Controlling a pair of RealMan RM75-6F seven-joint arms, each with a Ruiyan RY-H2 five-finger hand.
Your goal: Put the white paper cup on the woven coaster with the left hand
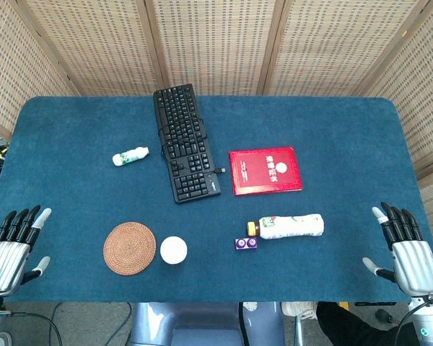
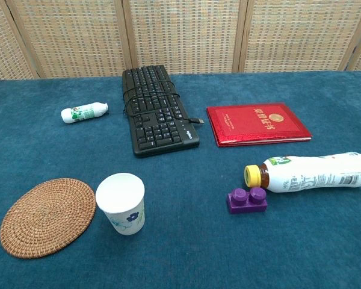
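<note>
White paper cup (image 2: 121,203) stands upright, mouth up, beside woven coaster (image 2: 47,216); left hand (image 1: 9,247) spread, empty.

A long black keyboard (image 2: 156,110) lies near the back of the blue table (image 2: 186,241), with its cord wrapped around it. A small white bottle with green marks (image 2: 83,112) lies on its side to the left of it. A flat red book with gold writing (image 2: 258,123) lies to the right. Nearer the front, a big white bottle with a yellow cap (image 2: 310,172) lies on its side. A little purple toy brick (image 2: 247,200) sits just beside the cap.
</note>
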